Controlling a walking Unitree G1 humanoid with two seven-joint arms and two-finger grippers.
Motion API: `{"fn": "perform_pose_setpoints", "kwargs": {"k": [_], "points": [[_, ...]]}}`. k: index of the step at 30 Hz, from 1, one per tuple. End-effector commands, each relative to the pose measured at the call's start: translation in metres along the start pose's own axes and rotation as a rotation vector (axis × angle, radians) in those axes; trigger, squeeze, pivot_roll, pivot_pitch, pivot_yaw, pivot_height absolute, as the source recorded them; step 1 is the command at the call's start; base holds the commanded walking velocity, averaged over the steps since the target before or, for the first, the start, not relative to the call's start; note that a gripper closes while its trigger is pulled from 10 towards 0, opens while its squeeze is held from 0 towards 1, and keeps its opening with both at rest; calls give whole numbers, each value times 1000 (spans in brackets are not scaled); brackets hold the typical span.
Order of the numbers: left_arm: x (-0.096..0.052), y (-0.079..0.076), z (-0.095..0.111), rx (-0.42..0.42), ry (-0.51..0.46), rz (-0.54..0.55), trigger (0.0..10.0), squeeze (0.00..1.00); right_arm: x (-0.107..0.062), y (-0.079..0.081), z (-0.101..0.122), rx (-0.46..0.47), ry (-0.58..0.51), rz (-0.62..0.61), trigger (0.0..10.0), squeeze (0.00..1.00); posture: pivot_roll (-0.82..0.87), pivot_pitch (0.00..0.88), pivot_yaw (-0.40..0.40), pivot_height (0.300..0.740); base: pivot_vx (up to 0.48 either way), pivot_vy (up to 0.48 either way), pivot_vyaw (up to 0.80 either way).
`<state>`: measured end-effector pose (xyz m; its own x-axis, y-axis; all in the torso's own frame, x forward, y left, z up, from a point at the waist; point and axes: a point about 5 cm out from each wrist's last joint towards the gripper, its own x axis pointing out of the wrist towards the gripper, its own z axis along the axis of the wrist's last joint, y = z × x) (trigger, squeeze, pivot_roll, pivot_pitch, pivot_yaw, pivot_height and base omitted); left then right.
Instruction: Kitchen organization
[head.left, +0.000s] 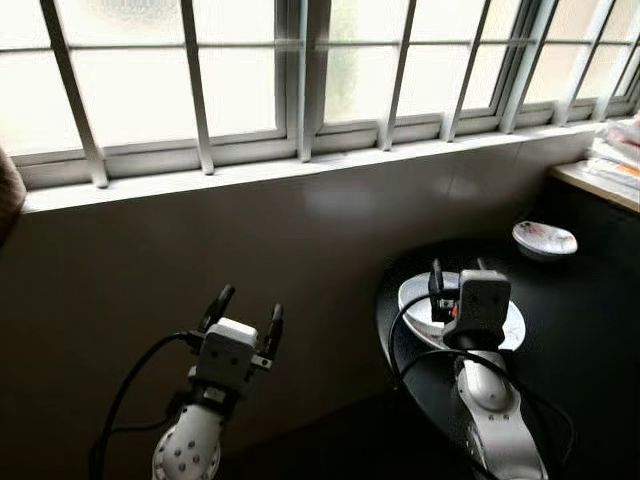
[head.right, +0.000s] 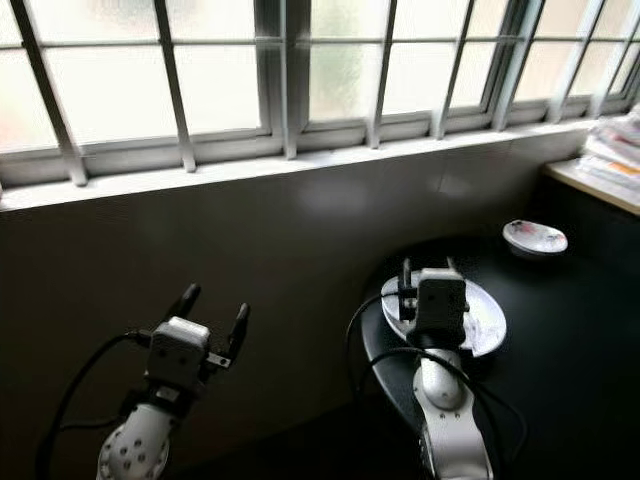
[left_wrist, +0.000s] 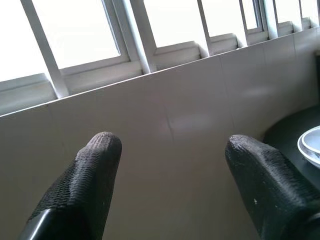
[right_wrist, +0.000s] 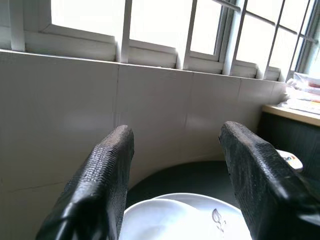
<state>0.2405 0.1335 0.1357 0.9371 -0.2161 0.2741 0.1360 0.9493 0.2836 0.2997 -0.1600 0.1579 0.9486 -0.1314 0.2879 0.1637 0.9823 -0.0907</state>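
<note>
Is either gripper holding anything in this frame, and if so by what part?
Nothing is held. The left gripper is open in the air before the tiled wall; the right gripper is open above the white round plate on the dark table.

Barred window (head.left: 300, 70) with frosted panes runs across the top, white sill (head.left: 300, 165) under it. Tiled wall (head.left: 250, 280) below. Stacked papers (head.left: 615, 155) on side ledge (head.left: 590, 185) at far right.
</note>
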Motion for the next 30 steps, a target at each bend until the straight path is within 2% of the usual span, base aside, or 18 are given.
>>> {"fn": "perform_pose_setpoints", "kwargs": {"k": [1, 11, 16, 22, 28, 30], "points": [[1, -5, 4, -13, -27, -18, 10000, 0, 1, -5, 0, -1, 6, -14, 10000, 0, 66, 0, -24, 740, 0, 0, 0], [1, -7, 4, -8, -28, -23, 10000, 0, 1, -5, -1, -5, 7, -12, 10000, 0, 65, 0, -25, 740, 0, 0, 0], [0, -7, 3, -6, -24, -24, 10000, 0, 1, -5, -2, -5, 14, -13, 10000, 0, 65, 0, -25, 740, 0, 0, -800], [0, -7, 2, -2, -20, -24, 10000, 0, 1, -8, -5, 22, 44, -33, 10000, 0, 67, 0, -25, 740, 0, 0, 0], [1, -7, 2, 2, -16, -25, 10000, 0, 3, -9, -17, 83, 138, -31, 10000, 0, 67, 0, -23, 740, 0, 0, -133], [1, -7, 2, 4, -14, -27, 10000, 0, 2, -7, -27, 113, 209, 21, 10000, 0, 65, 0, -21, 740, 0, 0, 0]]}}
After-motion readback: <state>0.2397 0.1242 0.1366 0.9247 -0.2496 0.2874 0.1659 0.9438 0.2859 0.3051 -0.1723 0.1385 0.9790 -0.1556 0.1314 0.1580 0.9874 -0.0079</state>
